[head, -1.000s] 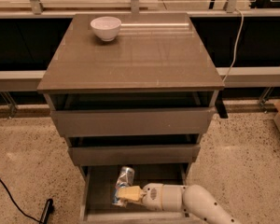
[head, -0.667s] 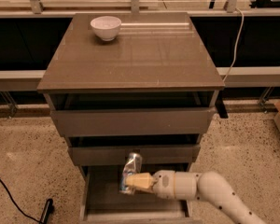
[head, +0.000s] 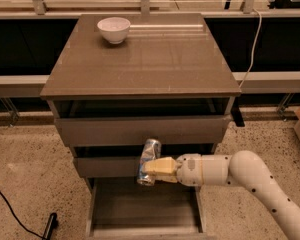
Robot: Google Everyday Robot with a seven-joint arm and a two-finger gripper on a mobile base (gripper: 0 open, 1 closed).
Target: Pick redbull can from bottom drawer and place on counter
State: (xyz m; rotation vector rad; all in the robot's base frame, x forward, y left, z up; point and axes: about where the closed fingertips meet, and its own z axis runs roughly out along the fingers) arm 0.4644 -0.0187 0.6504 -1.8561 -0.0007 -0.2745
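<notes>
One can (head: 151, 150), in gripper (head: 148, 167).
Jaws are pinching it (slightly tilted); it is hanging over the open drawer (head: 140, 206).

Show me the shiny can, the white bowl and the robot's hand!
slim silvery metal can (head: 150, 150): camera view, on its upper side.
round white bowl (head: 113, 33): camera view, on its outer wall.
cream two-finger hand (head: 151, 166): camera view, between fingertips gripping the can, above the grey-brown bottom drawer (head: 140, 211).

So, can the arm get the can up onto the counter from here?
Probably: the pincer holds the can above the bottom drawer, outside the drawer fronts; the counter is bare in front, bowl at back.
</notes>
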